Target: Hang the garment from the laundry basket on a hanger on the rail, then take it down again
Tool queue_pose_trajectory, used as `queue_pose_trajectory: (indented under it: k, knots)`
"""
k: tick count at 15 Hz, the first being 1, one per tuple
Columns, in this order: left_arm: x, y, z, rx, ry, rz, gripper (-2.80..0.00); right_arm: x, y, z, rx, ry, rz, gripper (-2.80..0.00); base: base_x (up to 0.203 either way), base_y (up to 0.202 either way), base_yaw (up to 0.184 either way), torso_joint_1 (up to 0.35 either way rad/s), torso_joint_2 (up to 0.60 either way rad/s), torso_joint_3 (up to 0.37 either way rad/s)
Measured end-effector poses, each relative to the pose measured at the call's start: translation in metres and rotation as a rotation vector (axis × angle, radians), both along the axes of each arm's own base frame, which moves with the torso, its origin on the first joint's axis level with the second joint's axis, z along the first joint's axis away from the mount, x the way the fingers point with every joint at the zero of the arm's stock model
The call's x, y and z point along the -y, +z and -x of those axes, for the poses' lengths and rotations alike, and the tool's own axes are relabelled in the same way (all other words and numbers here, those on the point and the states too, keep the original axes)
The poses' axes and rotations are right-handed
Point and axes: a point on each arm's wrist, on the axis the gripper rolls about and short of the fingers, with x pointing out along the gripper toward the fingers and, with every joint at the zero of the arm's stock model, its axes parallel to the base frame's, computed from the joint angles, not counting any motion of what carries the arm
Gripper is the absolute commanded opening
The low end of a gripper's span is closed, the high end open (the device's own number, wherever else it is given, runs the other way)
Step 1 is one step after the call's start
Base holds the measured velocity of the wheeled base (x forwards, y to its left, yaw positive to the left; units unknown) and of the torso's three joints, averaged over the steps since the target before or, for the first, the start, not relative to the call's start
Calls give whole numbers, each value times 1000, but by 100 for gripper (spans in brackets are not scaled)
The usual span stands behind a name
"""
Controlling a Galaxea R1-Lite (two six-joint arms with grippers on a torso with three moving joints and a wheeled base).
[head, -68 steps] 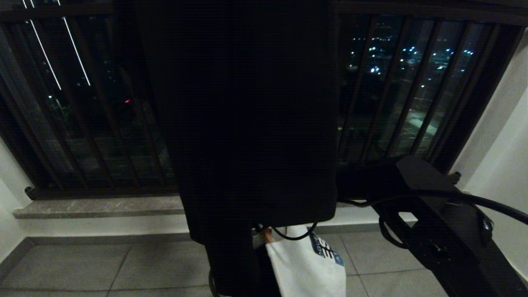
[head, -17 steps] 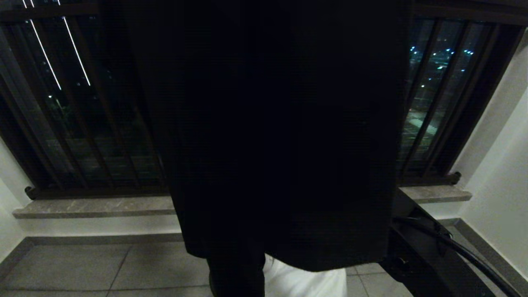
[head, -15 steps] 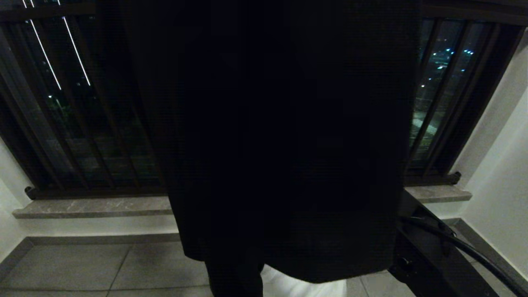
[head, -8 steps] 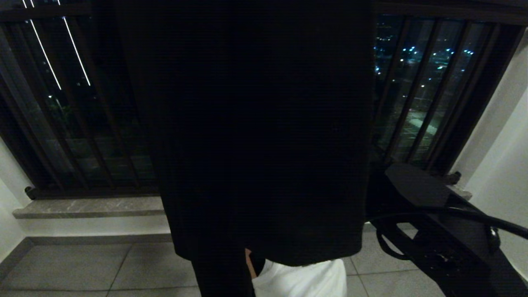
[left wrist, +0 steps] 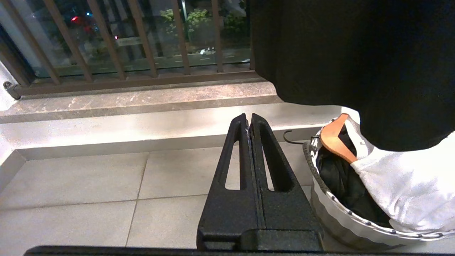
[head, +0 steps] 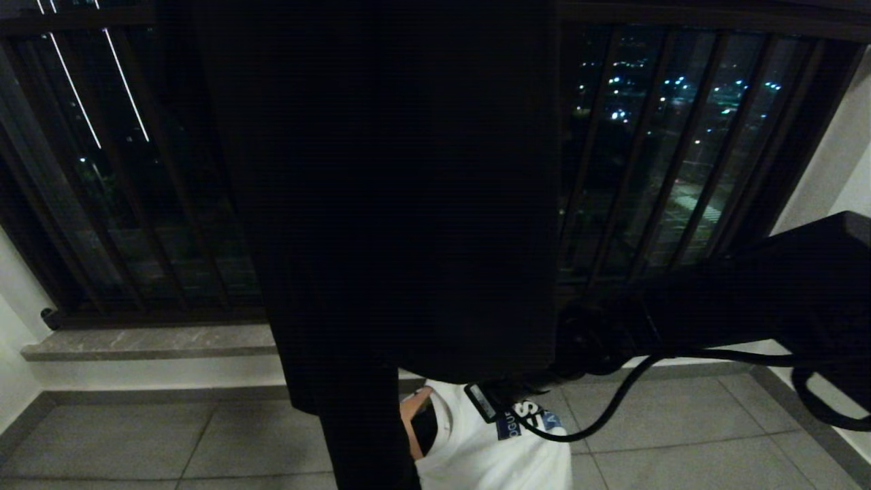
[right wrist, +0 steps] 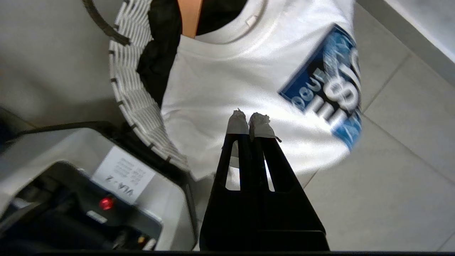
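Floor tiles (left wrist: 81, 185) lie bare from the window sill (left wrist: 142, 99) to the laundry basket (left wrist: 341, 217), which holds a white T-shirt (right wrist: 249, 85) spilling over its rim. Right tool (right wrist: 249, 122) hangs clenched, empty, above the shirt; left tool (left wrist: 249, 122) is clenched beside the basket.

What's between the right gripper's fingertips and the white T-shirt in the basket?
Nothing. In the right wrist view the right gripper, shut and empty, hangs over the white T-shirt draped over the laundry basket, with no object between.
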Motion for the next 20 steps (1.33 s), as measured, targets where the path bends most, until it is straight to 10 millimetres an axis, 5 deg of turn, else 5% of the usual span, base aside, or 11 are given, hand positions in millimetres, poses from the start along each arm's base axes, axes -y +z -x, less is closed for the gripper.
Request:
queue_pose_trajectory:
  k: [13, 16, 20]
  knots:
    - [0, 0, 0, 0, 0, 0, -280, 130, 119, 65, 248, -298, -165, -280, 0, 0, 0, 0, 0, 0]
    - [0, 0, 0, 0, 0, 0, -280, 167, 142, 97, 333, -402, -185, -280, 0, 0, 0, 0, 0, 0]
    - [0, 0, 0, 0, 0, 0, -280, 210, 170, 164, 531, -556, -215, -280, 0, 0, 0, 0, 0, 0]
